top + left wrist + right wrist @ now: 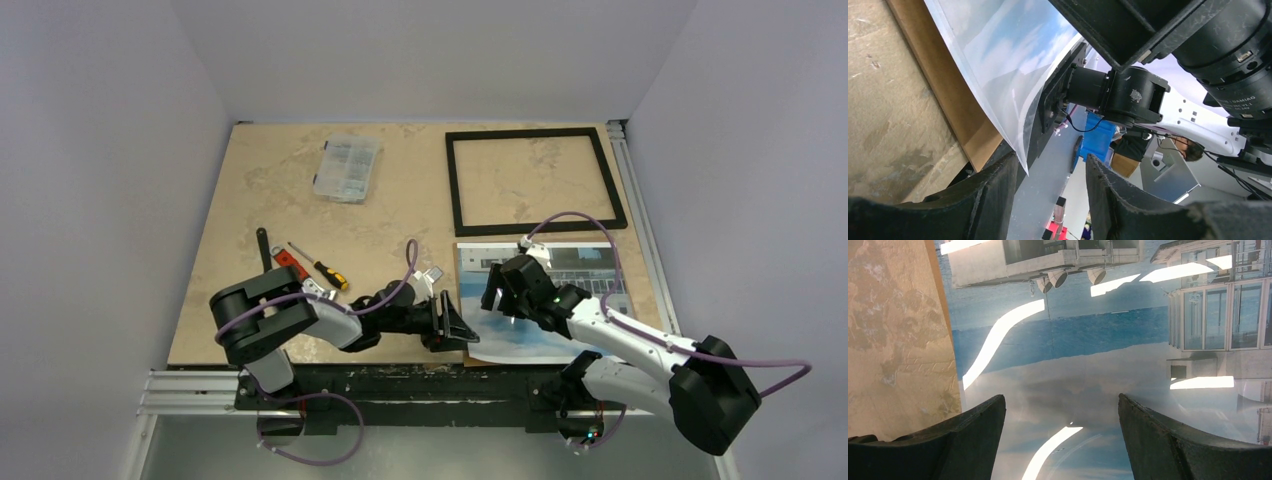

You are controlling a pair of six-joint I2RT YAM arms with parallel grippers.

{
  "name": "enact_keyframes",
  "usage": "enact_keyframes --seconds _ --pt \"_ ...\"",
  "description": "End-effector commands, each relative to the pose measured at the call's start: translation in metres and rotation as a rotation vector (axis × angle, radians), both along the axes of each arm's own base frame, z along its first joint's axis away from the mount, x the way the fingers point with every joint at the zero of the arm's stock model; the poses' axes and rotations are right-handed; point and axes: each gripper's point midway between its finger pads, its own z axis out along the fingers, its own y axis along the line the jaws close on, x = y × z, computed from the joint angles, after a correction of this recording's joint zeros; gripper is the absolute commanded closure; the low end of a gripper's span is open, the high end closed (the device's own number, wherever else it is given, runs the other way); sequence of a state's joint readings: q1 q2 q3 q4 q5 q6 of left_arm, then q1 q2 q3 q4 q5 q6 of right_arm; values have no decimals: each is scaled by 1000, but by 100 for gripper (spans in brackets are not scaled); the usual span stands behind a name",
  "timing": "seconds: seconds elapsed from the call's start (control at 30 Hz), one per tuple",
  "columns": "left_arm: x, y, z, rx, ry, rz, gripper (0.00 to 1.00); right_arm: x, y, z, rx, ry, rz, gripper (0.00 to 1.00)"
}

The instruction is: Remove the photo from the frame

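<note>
The black frame (pixel 535 133) lies empty at the back right of the table. The photo (pixel 590 265), building and blue sky, lies flat in front of it on a brown backing panel (pixel 953 105). My left gripper (pixel 458 326) is open at the photo's near left corner. In the left wrist view the gripper (pixel 1053 157) has that corner (pixel 998 55) hanging over the table edge beside one finger (pixel 998 190), ungripped. My right gripper (pixel 497 300) is open just above the photo's left part. In its wrist view the gripper (pixel 1061 397) has the glossy photo (pixel 1088 335) below it.
A clear plastic parts box (pixel 347 167) lies at the back left. A black wrench (pixel 264 248), a red tool (pixel 290 262) and a screwdriver (pixel 322 268) lie left of centre. The metal rail (pixel 200 385) runs along the table's near edge.
</note>
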State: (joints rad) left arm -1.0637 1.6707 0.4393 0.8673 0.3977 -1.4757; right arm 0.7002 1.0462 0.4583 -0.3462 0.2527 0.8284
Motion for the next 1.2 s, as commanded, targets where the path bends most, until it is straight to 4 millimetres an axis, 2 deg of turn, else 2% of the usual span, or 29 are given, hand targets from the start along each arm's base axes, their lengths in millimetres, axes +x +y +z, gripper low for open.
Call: enact_keyframes --seconds 0.0,0.17,0.27,0.33,0.4,0.53,0.7,0.87,1.0,1.17 --pt "1 -11 14 -63 -13 -16 52 -10 -3 -12 -12 51 2 19" --pt "0 -8 -1 -38 32 1 61 -10 -3 -12 -11 49 2 19" --pt "-1 -7 -9 -13 41 2 63 -10 -1 -11 -7 50 9 19" --pt "0 -7 -12 0 40 3 71 -10 -1 -11 -7 51 13 19" --pt "1 -8 -15 17 37 1 74 -11 0 -9 -3 50 17 19" --pt "2 -6 -18 41 21 -6 92 -12 4 2 14 32 35 19" --pt "4 -1 -14 71 0 -15 100 -14 3 27 -8 -3 60 19" --pt "12 3 -4 85 -51 -27 100 -21 9 45 -35 -10 115 19" --pt "14 3 13 106 -120 -67 100 -22 17 45 -9 -17 134 19" --pt "17 7 38 151 -210 -90 100 -19 14 43 -16 -25 100 19"
